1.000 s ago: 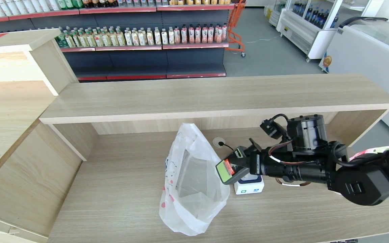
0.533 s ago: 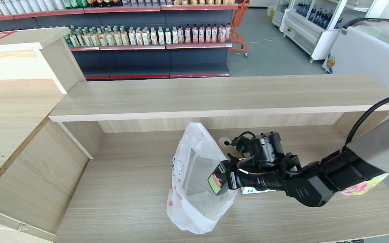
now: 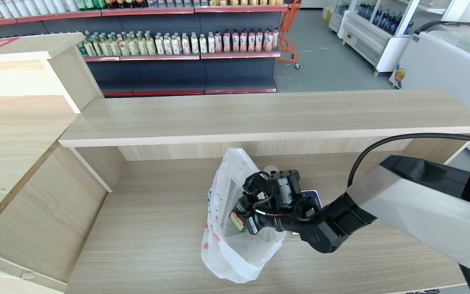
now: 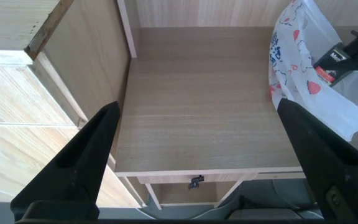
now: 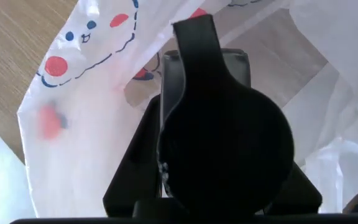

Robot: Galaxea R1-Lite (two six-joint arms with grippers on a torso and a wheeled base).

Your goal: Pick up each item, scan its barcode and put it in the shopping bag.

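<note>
There, the right gripper [image 3: 243, 214] is clamped on a small dark pack [image 3: 236, 221], fingers apparently just inside the shopping bag [image 3: 235, 257] mouth; left gripper [image 4: 197, 109] fingers spread wide, bag off beyond them.

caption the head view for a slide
Right gripper holds a small pack at the shopping bag's mouth on the wooden counter

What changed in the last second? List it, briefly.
The right hand, shut on the small pack, swung toward the robot's left, from over the counter beside the shopping bag into the bag's open mouth. It has not let the pack go. The bag stayed where it was, and the left hand remains open and holds nothing.
</note>
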